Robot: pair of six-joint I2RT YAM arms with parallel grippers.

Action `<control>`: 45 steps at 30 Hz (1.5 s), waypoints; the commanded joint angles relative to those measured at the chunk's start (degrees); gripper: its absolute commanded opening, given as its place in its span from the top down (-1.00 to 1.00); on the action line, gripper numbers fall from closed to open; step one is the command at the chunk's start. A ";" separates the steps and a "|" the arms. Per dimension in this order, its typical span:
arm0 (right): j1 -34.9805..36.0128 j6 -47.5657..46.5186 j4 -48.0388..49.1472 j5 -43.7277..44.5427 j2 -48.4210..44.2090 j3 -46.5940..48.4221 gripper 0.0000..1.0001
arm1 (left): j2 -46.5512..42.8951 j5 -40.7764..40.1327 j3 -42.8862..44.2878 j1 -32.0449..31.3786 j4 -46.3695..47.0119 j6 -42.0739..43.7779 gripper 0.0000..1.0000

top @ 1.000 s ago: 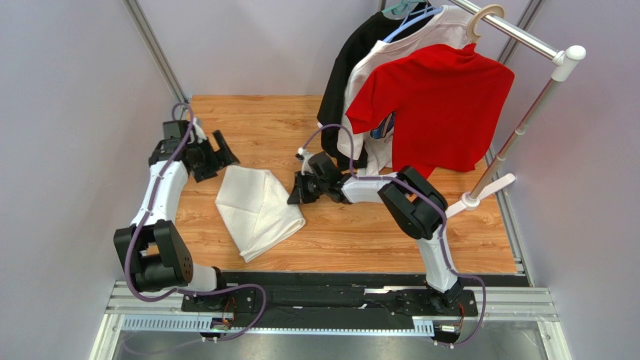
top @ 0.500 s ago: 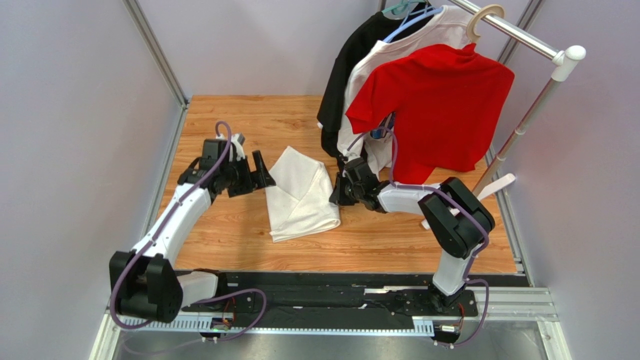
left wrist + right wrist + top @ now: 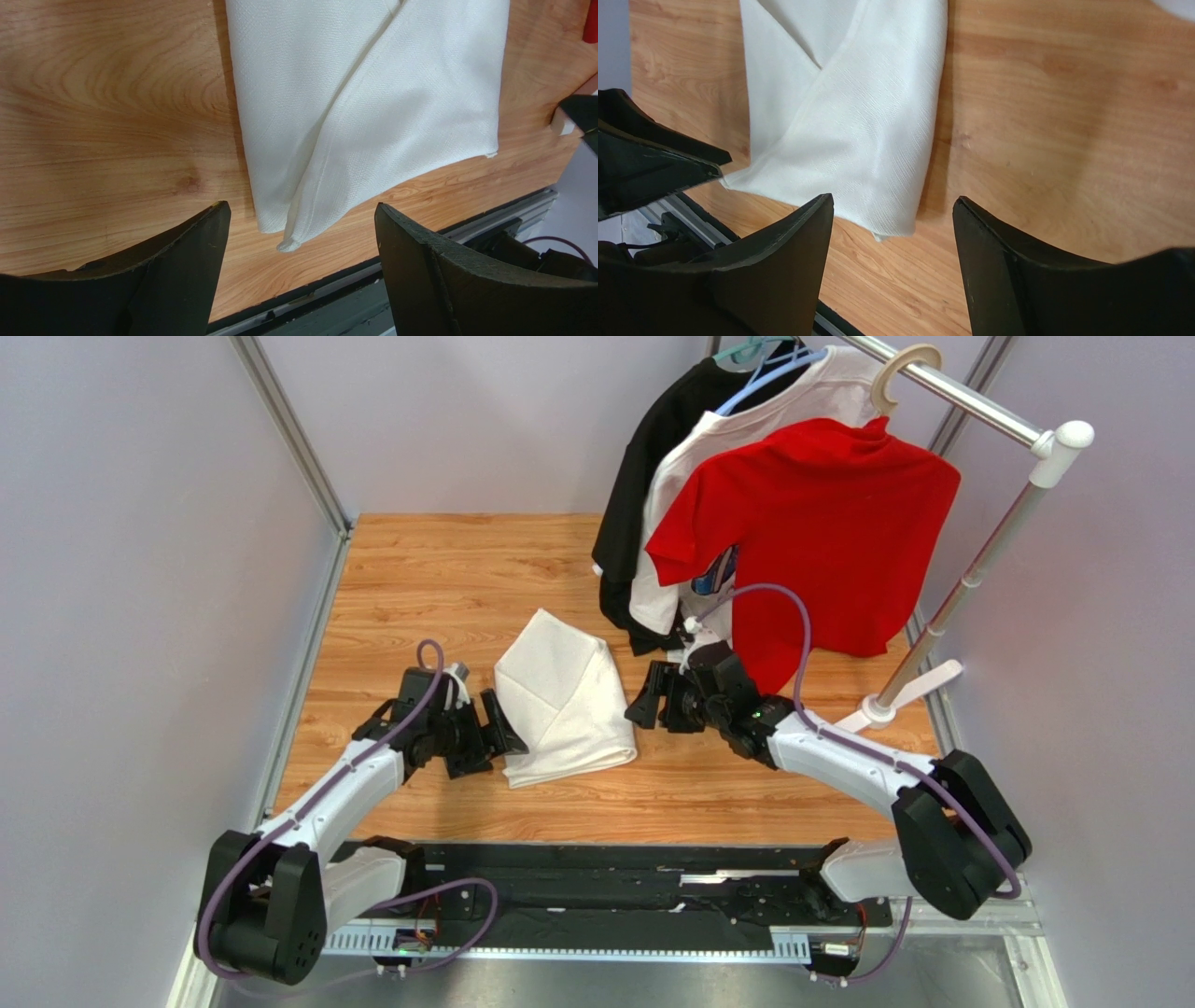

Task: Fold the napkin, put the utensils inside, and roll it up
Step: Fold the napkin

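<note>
The napkin (image 3: 565, 697) lies folded on the wooden table (image 3: 421, 574), one flap crossing over the other. My left gripper (image 3: 493, 735) stands open at its near-left side; in the left wrist view the napkin (image 3: 365, 105) has its near corner just ahead of the open left gripper (image 3: 302, 210). To the cloth's right, my right gripper (image 3: 644, 703) is open and apart from it. In the right wrist view the napkin (image 3: 857, 119) lies beyond the empty right gripper (image 3: 892, 203). The utensils are out of view.
A clothes rack (image 3: 968, 574) stands at the back right with a red shirt (image 3: 814, 532), a white shirt (image 3: 701, 476) and a black garment (image 3: 652, 462) hanging close behind my right gripper. The black rail (image 3: 631, 861) runs along the table's near edge.
My right gripper, shut on the napkin while dragging it right and back, has opened and let it go. My left arm has come toward the near edge, beside the cloth's near-left corner.
</note>
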 commanded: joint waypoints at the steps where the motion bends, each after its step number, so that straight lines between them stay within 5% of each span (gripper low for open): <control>1: 0.30 5.67 1.91 -1.52 -0.44 -5.37 -0.35 | -1.95 1.74 -1.08 -0.46 5.38 -3.29 -0.68; 24: 3.64 14.37 13.35 -7.32 9.76 -5.02 -0.27 | -1.77 1.74 -2.67 -0.54 4.59 -1.71 -0.63; 45: 3.64 15.25 14.75 -3.89 13.18 -6.60 0.50 | -0.81 4.47 -5.57 -0.54 5.90 -1.89 -0.52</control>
